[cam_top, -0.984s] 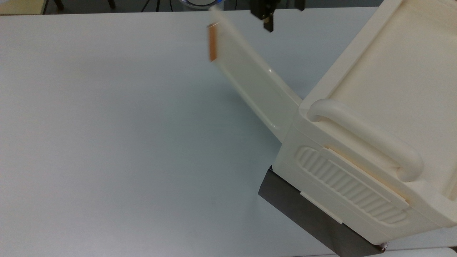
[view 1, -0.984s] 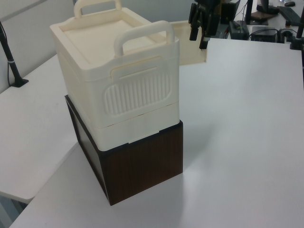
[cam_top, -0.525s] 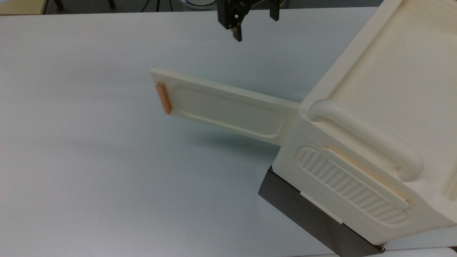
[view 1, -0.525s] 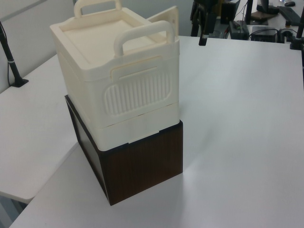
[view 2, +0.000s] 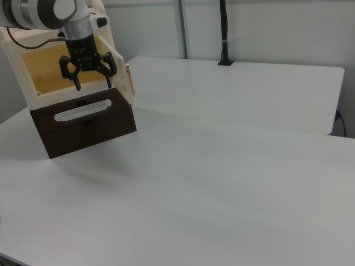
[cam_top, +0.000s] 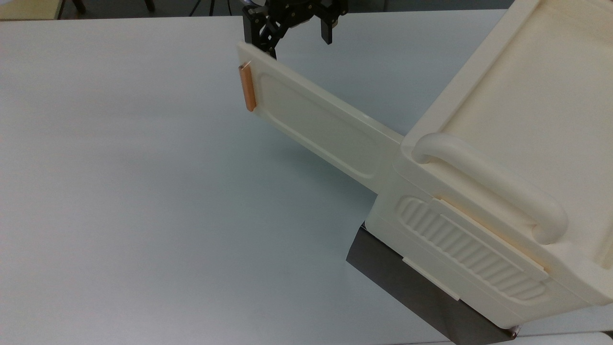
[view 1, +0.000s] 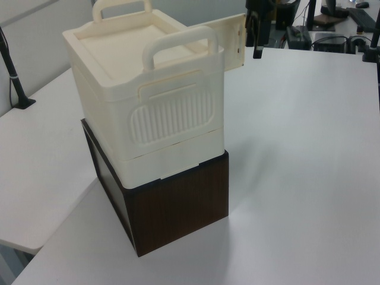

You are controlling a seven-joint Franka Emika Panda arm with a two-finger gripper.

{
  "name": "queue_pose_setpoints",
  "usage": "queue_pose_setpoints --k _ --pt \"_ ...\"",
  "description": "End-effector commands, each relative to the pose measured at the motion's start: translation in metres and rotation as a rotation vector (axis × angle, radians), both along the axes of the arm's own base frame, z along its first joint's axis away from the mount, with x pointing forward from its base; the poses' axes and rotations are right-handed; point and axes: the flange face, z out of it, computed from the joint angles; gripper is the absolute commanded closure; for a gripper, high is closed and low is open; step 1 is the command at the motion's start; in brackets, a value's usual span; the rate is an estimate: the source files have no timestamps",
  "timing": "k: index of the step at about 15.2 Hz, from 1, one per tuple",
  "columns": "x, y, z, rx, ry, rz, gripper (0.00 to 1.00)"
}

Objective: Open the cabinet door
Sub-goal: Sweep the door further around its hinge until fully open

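1. Now the cabinet door (cam_top: 316, 122) stands swung well out from the cream cabinet (cam_top: 522, 143), hinged at the corner near the top handle (cam_top: 488, 184); a second ago its free edge lay further toward the top view's top, then half a second ago it had swung well toward the top view's bottom left, and it has since come part of the way back.
2. Copper-orange bar handle (cam_top: 247, 87) sits at the door's free edge, bare, nothing gripping it.
3. Gripper (view 2: 89, 75) hangs beside the door's free end with its fingers spread wide and nothing between them; in the top view it has shifted left since a second ago and is now just beyond the door's upper corner. Whether a finger touches the panel I cannot tell.
4. Right view: yellowish interior (view 2: 52, 69) of the cabinet is exposed, door (view 2: 123, 77) angled clear of the opening.
5. Cabinet rests on a dark brown box (view 1: 172, 205) on the white table (cam_top: 143, 215).
6. Judgement: the door looks loose on its hinge and swinging; the opening itself appears done, leaving only for the door to settle.
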Motion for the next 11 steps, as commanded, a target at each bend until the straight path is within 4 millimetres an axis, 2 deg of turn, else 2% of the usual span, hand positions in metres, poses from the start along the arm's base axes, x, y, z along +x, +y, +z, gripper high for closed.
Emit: queue_pose_setpoints --k 1,3,7,11 --pt "-0.006 -0.019 -0.016 -0.054 0.046 -0.101 0.00" --pt "-0.008 -0.026 -0.017 -0.076 0.065 -0.163 0.00" --pt "-0.011 -0.066 -0.016 -0.112 0.088 -0.329 0.00" --pt "-0.024 -0.079 -0.011 -0.170 0.096 -0.440 0.00"
